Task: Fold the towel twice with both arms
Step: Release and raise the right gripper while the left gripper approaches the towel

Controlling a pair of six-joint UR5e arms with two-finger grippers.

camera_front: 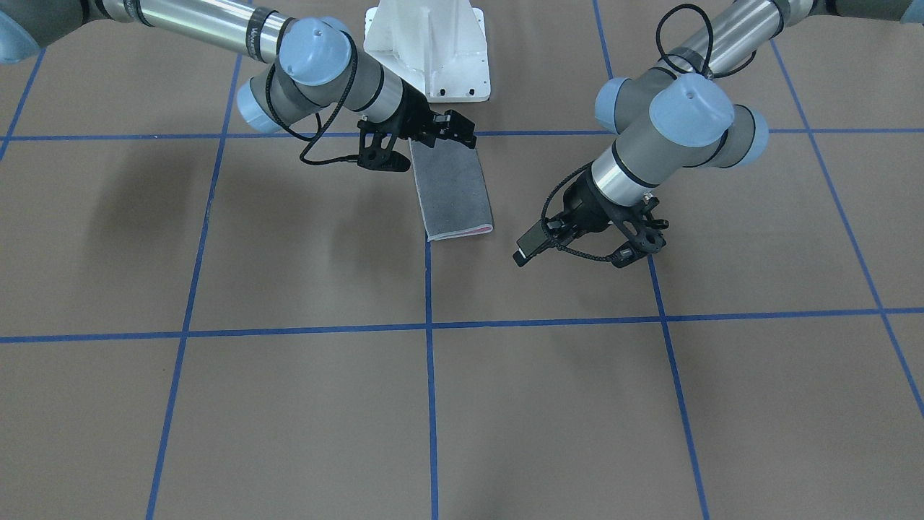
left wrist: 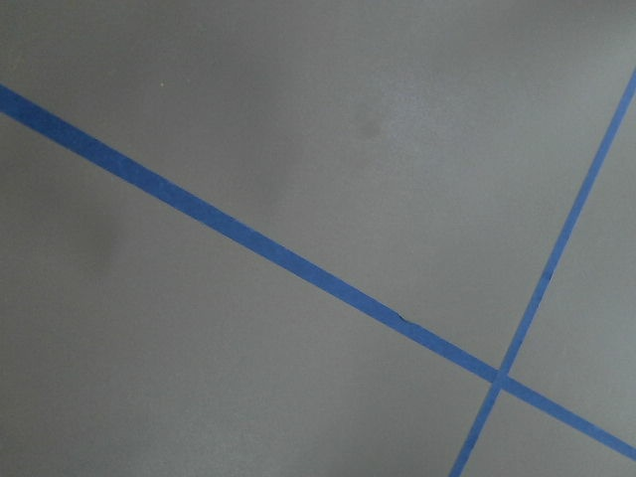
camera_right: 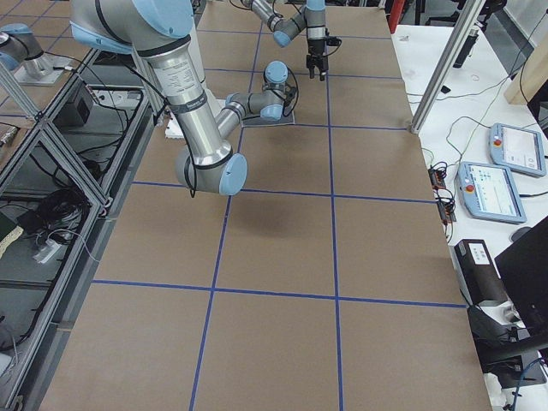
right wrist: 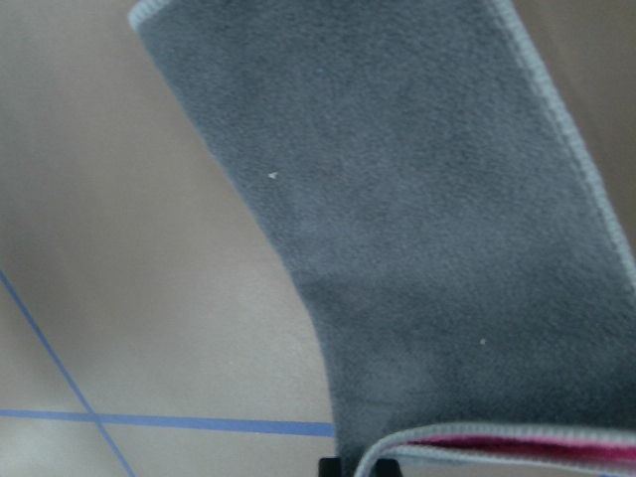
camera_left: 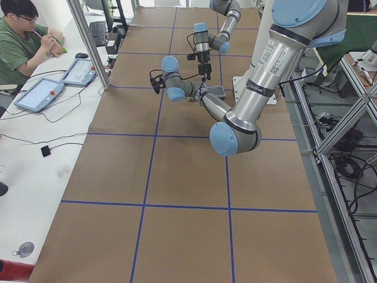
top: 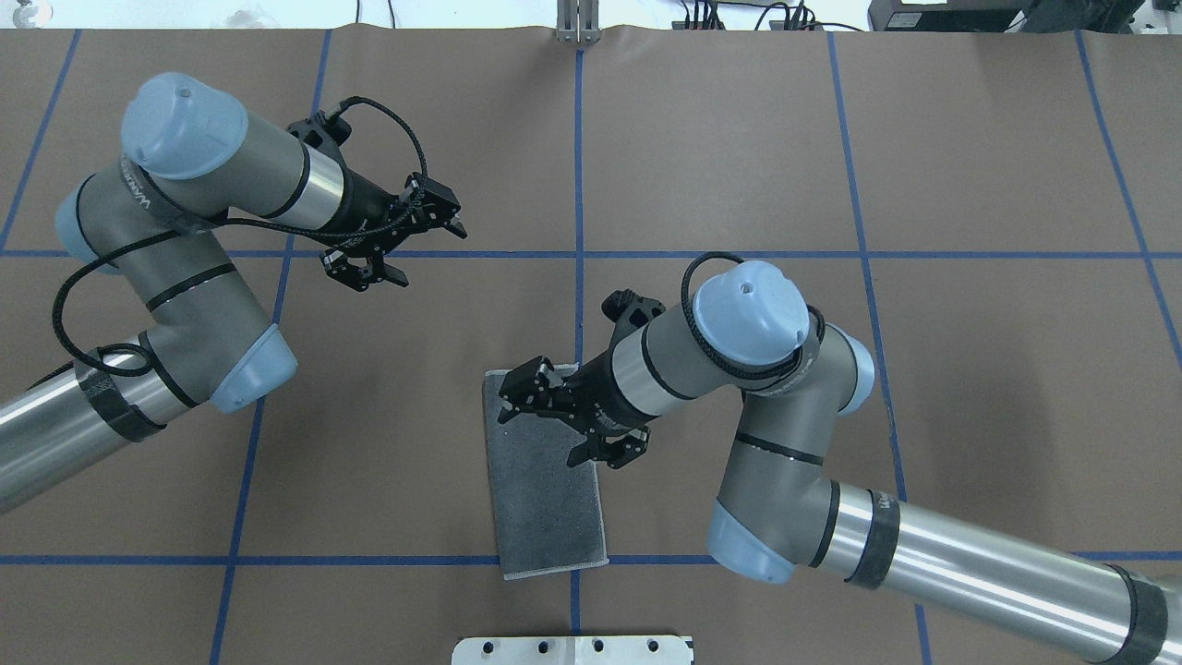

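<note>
The towel lies on the brown table near the robot's base. It is folded into a narrow strip, dark grey face up, and pink shows inside its open end. It also shows in the overhead view and fills the right wrist view. My right gripper hangs above the towel, jaws apart, holding nothing. My left gripper is open and empty, off to the robot's left of the towel and farther out. The left wrist view shows only bare table and tape lines.
The white pedestal base stands just behind the towel. Blue tape lines grid the table. In the left side view an operator sits at a side desk with tablets, behind an aluminium post.
</note>
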